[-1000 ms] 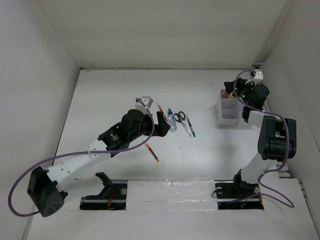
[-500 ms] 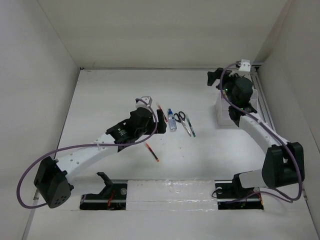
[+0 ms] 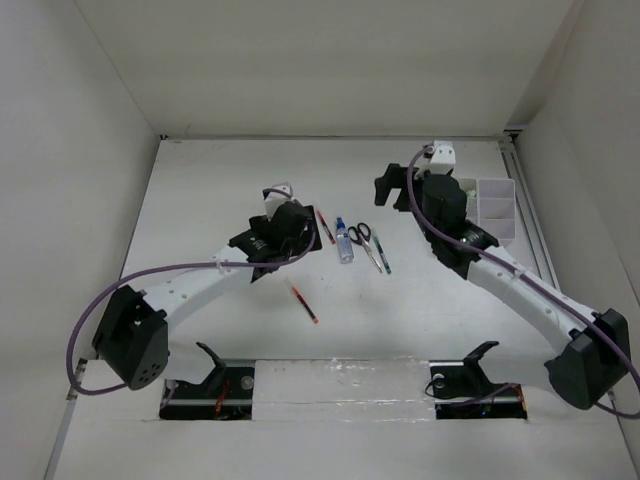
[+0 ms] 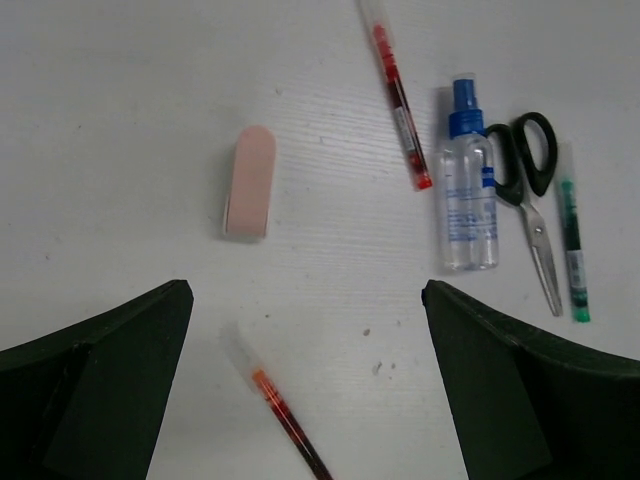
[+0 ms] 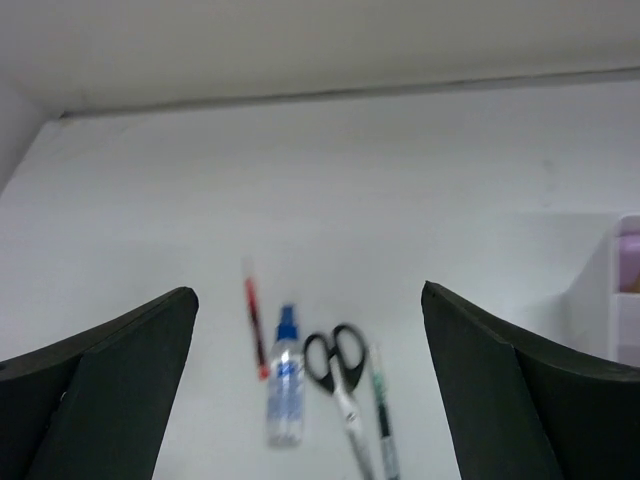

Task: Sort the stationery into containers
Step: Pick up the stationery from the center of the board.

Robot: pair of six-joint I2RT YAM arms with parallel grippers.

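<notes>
White walls boxed the white table. The left gripper hung spread near the pink stick, likely light and rigid, best pinched across its narrow sides. The right gripper gaped empty too; the organizer stood just to its right.

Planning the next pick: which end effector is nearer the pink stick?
Left. The left end effector hovers open over the pink stick; the right end effector sits beyond the scissors.
</notes>
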